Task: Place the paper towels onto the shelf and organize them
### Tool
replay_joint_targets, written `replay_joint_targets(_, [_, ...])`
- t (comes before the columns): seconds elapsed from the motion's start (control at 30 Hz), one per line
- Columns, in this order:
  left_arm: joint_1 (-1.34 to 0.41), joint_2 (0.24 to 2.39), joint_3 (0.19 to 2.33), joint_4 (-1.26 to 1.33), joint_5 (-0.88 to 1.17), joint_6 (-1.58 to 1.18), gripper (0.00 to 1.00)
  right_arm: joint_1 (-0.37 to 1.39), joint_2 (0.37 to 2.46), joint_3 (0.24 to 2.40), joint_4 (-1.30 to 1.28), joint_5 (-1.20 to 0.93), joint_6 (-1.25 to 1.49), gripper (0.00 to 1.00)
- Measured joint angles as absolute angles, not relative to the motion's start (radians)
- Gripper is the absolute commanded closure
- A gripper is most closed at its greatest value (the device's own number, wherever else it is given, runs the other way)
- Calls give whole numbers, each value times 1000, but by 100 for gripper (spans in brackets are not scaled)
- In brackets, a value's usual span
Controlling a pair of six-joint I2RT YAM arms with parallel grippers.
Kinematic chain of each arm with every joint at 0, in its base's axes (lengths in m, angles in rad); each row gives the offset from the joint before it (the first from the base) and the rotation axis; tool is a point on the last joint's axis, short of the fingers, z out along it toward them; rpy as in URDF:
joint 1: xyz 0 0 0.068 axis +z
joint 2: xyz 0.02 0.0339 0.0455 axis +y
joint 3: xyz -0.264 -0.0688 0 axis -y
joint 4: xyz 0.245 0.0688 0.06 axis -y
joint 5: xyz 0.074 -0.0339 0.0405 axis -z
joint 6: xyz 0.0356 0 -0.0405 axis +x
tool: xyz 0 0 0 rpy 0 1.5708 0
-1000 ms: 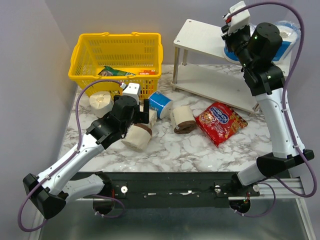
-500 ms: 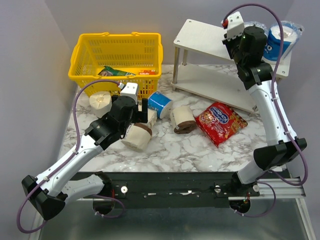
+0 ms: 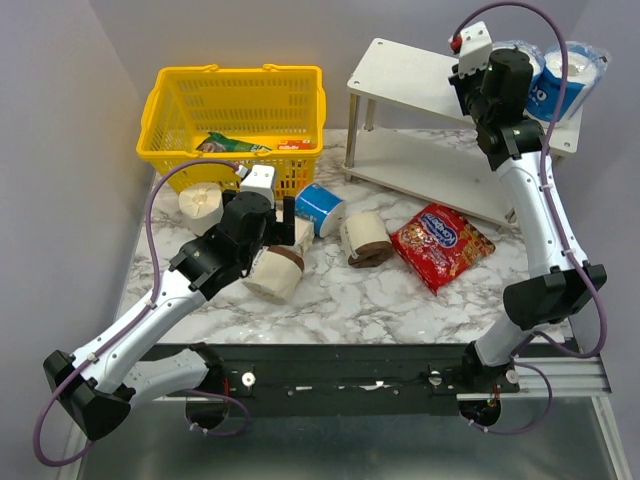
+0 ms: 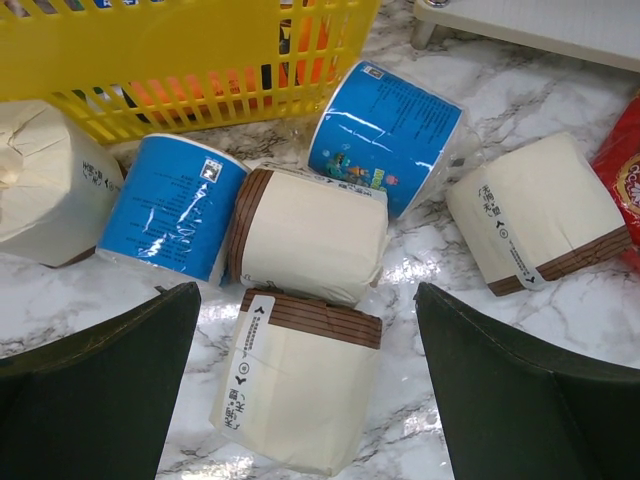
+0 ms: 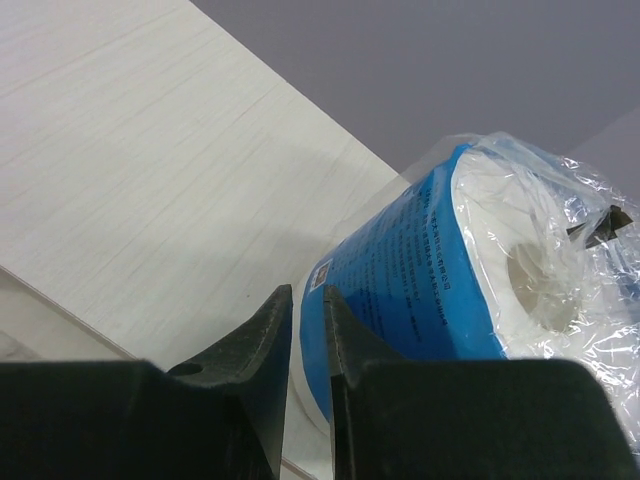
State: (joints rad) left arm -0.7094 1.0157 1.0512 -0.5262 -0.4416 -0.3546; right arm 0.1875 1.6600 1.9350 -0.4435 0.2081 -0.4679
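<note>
Your right hand [image 5: 308, 300], fingers together and empty, sits beside a blue-wrapped white paper towel roll [image 5: 430, 270] on the white board shelf [image 5: 150, 150]; your left hand [image 4: 305, 300], spread apart, hovers over a cream brown-banded roll [image 4: 300, 390].

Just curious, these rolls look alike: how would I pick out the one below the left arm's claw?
Start at the yellow basket. In front of it, rolls lie clustered on the marble table. Yours is the cream roll with a brown band, beneath the open left gripper; of the cluster, it lies closest to the table's near edge.
</note>
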Motion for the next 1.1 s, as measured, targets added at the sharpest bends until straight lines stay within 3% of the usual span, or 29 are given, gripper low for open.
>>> replay_joint_targets(0.17, [-709,1016,1050,-526,-458,-355,1,191,1678,1979,-459,158,-437,71])
replay_joint_targets(0.33, [-709,1015,1048,-526,-475,-355,1,255,1634,1953,-465,96,-322,54])
replay_joint_targets(0.63, [-709,957,1019,-521,-532,-356,1,492,1350,1464,-258,38,8,41])
replay_joint_targets(0.97, [-709,942,1012,-515,-590,-364,1,709,1505,1193,-118,204,492,28])
replay_joint_targets(1.1, [-709,920,1000,-510,-606,-366,1,793,1600,1182,-59,279,659,24])
